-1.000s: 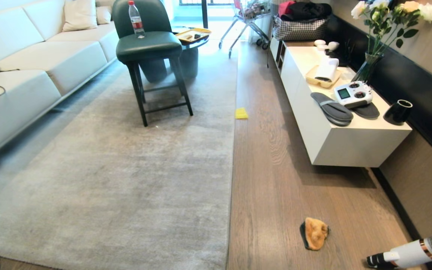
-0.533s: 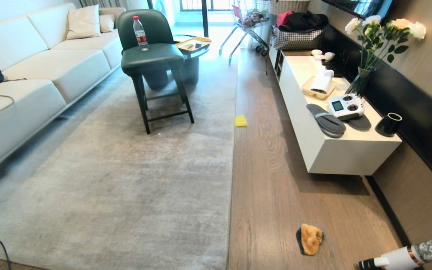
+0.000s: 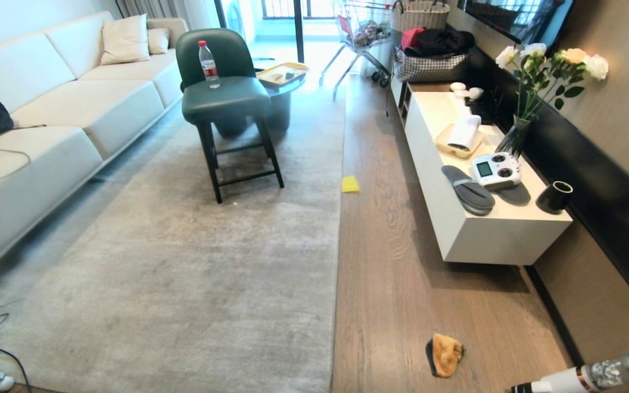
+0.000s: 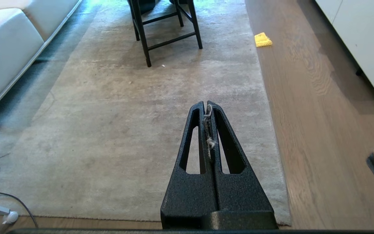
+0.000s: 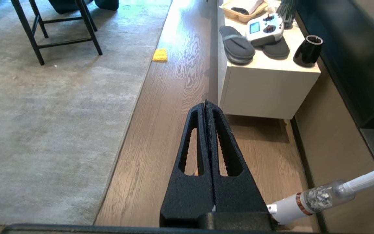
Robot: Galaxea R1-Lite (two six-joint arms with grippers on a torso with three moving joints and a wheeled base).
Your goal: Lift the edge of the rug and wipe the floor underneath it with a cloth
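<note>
Orange cloth (image 3: 444, 355) shows whole overhead, clipped beside left fingers (image 4: 219, 139).

Setting: home living room. Cream sofa (image 3: 47, 125) with cushions at upper left, large grey-beige rug (image 3: 194, 262) centre on wood-plank floor (image 3: 402, 284). White low cabinet (image 3: 473, 218) with slippers (image 3: 467, 190) and flower vase (image 3: 514, 136) at right.

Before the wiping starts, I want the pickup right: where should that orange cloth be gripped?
Pinch the cloth at its raised fluffy orange mound, coming straight down from above. It lies crumpled on the floor, clear of the rug edge, so the bunched top offers more to catch than its flat dark trim.
</note>
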